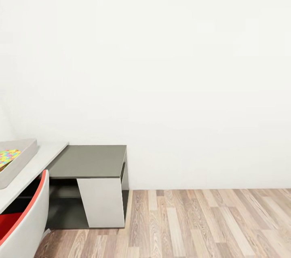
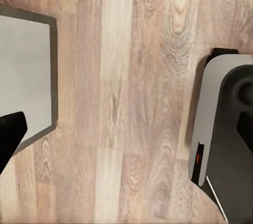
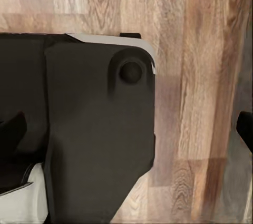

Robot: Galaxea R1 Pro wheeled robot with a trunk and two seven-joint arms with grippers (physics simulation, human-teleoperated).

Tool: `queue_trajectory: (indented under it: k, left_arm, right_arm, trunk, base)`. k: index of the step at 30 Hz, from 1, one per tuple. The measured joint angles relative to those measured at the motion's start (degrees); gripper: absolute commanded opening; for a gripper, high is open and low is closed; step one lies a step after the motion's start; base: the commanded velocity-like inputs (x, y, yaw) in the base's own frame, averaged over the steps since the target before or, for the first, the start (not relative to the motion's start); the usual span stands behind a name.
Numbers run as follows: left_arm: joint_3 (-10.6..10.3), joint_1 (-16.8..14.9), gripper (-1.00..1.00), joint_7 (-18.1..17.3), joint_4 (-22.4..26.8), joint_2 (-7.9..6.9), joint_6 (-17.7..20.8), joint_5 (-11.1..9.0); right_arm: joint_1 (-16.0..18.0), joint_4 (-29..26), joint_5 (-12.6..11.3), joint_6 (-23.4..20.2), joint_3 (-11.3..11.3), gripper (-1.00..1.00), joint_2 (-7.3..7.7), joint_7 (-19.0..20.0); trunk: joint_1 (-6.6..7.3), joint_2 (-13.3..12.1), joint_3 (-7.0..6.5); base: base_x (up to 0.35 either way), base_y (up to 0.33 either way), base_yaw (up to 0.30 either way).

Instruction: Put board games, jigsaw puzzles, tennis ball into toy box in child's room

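Closest to the head camera is a chair (image 1: 22,225), white shell with a red rim and red seat, tucked in at the lower left corner. Just behind it runs a pale table (image 1: 38,163), stretching from the left edge away toward the wall. On that table sits the toy box (image 1: 19,160), a grey open tray cut off by the left edge; its long axis runs along the table, its far short end pointing at the wall. Inside it, a bright multicoloured patch shows, a jigsaw puzzle (image 1: 8,157) by the look of it, lying flat. Beside the table stands a lower dark-topped desk (image 1: 91,161) with a white slanted side panel, set against the blank white wall (image 1: 161,68). Wood floor (image 1: 210,225) spreads off to the right.

Over to the left wrist view: looking straight down on floor planks, a grey slab (image 2: 26,76) at one side and the robot's base (image 2: 224,129), grey and black, at the other. One black fingertip (image 2: 10,134) pokes in at the edge; whether this gripper is spread or closed, I cannot tell.

Right wrist view now: the base (image 3: 89,129) looms large and dark over the planks. A dark fingertip (image 3: 245,129) sits at one edge and another dark shape at the opposite edge, so these fingers stand wide apart, holding nothing.
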State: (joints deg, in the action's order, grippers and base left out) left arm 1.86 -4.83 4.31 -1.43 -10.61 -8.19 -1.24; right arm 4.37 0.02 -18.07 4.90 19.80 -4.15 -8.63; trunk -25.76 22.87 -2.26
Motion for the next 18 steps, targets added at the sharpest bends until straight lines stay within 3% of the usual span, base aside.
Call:
queue_trajectory:
  k: [9,12,18]
  left_arm:
    - [0.0,1.1,1.00,2.6,-0.1,2.57,-0.1,0.0]
    - [0.0,1.6,1.00,5.3,-0.1,4.10,-0.1,0.0]
    - [0.0,2.3,1.00,7.2,0.0,5.04,-0.2,-0.1]
  right_arm:
    - [-0.2,0.0,0.0,-0.6,0.0,1.00,-0.10,-10.2]
    - [-0.2,0.0,0.0,-0.7,0.1,1.00,-0.22,-11.1]
    - [-0.2,0.0,-0.1,-0.5,0.0,1.00,-0.07,-11.5]
  trunk:
    - [0.00,0.0,0.84]
    - [0.00,0.0,1.12]
    - [0.00,0.0,1.69]
  base:
    - [0.000,0.000,0.000]
    - [0.000,0.000,0.000]
    - [0.000,0.000,0.001]
